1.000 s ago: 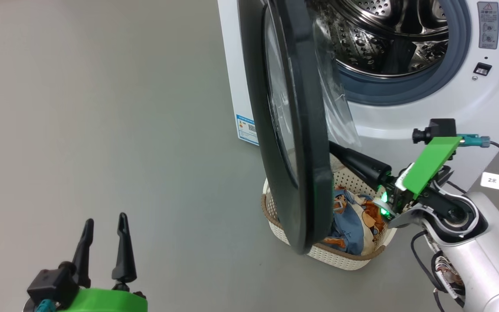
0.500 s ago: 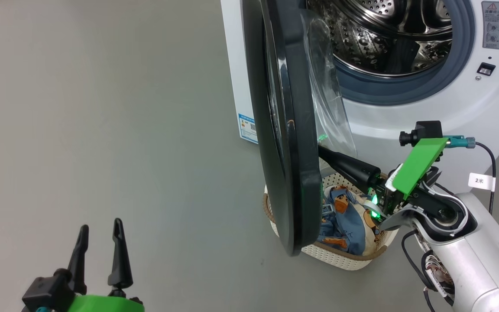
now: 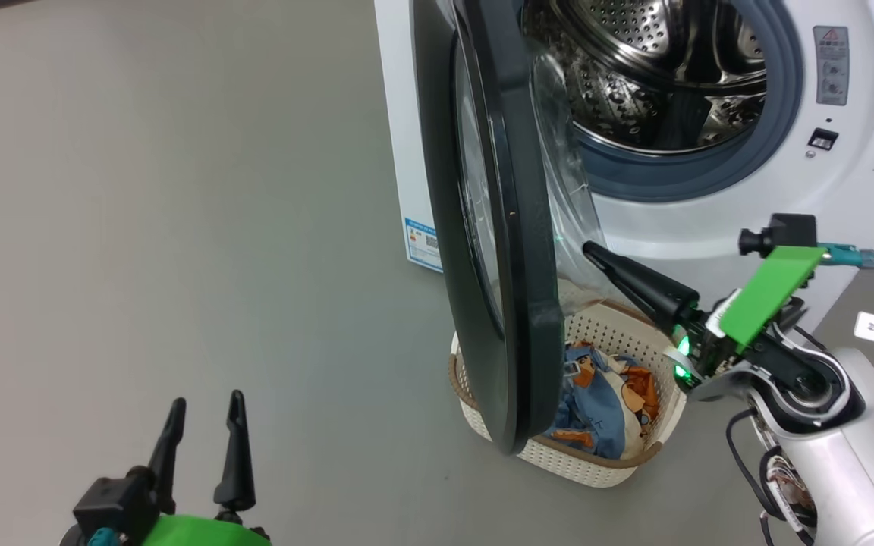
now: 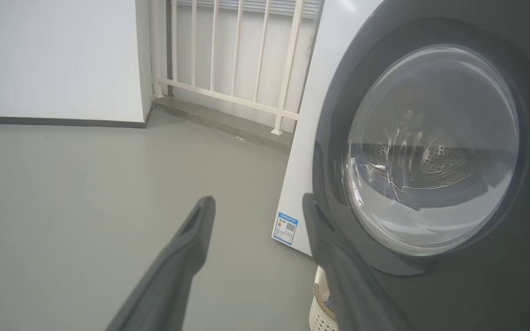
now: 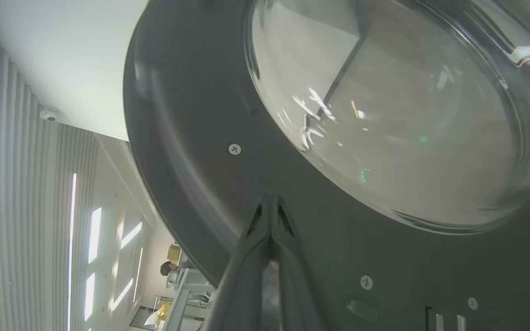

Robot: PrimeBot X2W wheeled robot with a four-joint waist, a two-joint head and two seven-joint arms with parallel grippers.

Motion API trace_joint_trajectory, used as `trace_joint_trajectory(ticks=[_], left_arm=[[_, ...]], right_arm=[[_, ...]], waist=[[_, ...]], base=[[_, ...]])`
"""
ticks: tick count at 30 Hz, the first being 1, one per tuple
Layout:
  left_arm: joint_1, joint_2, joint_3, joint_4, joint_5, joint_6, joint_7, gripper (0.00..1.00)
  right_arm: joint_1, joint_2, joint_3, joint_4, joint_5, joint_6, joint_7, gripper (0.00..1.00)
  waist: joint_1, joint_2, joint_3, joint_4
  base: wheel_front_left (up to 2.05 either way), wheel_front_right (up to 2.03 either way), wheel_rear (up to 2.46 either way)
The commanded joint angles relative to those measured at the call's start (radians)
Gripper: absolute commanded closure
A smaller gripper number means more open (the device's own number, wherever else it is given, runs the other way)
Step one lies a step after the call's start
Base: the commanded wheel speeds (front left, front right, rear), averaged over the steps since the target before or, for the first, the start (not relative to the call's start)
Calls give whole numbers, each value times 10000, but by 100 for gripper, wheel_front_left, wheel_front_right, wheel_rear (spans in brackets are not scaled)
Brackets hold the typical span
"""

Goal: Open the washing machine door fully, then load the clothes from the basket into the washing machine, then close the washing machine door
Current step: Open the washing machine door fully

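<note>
The door (image 3: 499, 227) stands ajar, edge-on, above the basket (image 3: 596, 464) of clothes (image 3: 598, 396) before the machine (image 3: 710, 220). The right gripper (image 3: 589, 249), fingers together, points at the door's inner face beside the glass. The left gripper (image 3: 207, 400) hangs spread, empty, well apart.

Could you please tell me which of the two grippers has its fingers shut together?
The right gripper, its tip at the inner side of the washing machine door; the left gripper has fingers spread over the floor.
</note>
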Motion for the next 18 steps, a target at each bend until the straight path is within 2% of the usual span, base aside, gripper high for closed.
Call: trace_joint_trajectory(ticks=[1, 3, 4, 6, 7, 8, 18], left_arm=[[-479, 213, 199, -89, 67, -70, 56, 0], [-527, 236, 164, -33, 62, -80, 73, 0], [-544, 243, 158, -17, 54, -79, 71, 0], [-579, 262, 149, 1, 40, -81, 63, 0], [-579, 262, 149, 1, 40, -81, 63, 0], [-594, 274, 146, 8, 33, -82, 59, 0], [-641, 433, 207, -1, -47, -19, 24, 0]], right_arm=[[112, -92, -47, -506, -115, 62, -150, 58], [258, -127, -114, -741, -179, 62, -226, 51], [313, -151, -129, -836, -222, 62, -250, 34], [405, -211, -136, -1007, -334, 62, -301, 10], [405, -211, -136, -1007, -334, 62, -301, 10], [442, -236, -136, -1085, -391, 62, -336, 1], [751, -725, 228, -2149, -1633, 62, -1450, 0]], waist=[[0, -1, -144, -109], [0, -1, -168, -290], [0, -1, -176, -398], [0, -1, -199, -620], [0, -1, -199, -620], [0, -1, -213, -736], [0, -1, -408, -2039]], base=[[0, 0, 0], [0, 0, 0], [0, 0, 0], [0, 0, 0], [0, 0, 0], [0, 0, 0], [0, 0, 0]])
